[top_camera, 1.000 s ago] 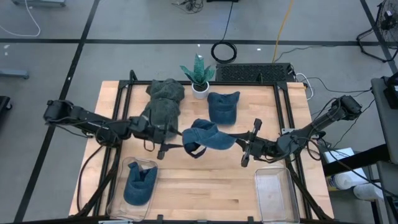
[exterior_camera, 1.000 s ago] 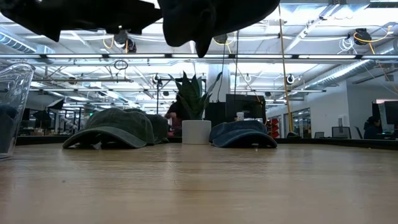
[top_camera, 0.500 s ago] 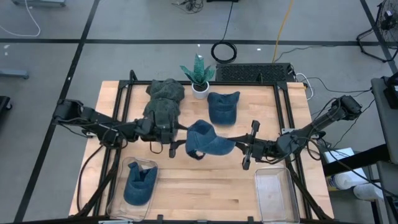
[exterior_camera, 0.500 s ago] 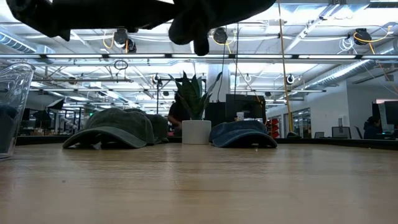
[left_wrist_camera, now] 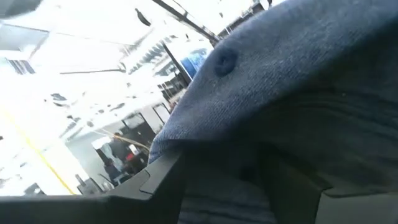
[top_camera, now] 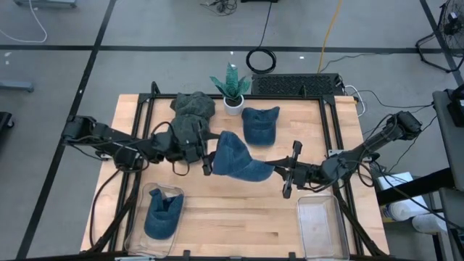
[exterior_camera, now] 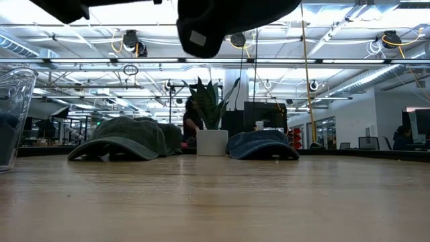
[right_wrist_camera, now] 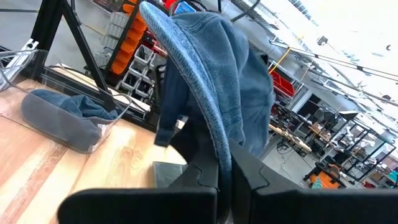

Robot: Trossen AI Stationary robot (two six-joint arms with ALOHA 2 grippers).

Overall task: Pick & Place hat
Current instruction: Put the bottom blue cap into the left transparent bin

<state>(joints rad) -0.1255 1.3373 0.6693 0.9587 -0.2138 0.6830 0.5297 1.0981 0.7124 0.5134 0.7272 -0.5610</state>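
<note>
I hold the soft blue fabric cap [top_camera: 235,161] aloft over mid-table between 2 grippers, right gripper [top_camera: 274,172] clenched on its brim, left gripper [top_camera: 206,154] part open at its crown, presumably for a handover.

blue hat [top_camera: 233,158] now turned crown-up

This is looking like an industrial robotics lab; exposed ceiling ducts [exterior_camera: 349,77] and strip lights are running overhead, and monitors [exterior_camera: 368,142] are glowing along the back. Orange parts bins [right_wrist_camera: 127,37] are sitting on racks; cables [top_camera: 261,59] are trailing over the grey floor [top_camera: 167,43].
</note>
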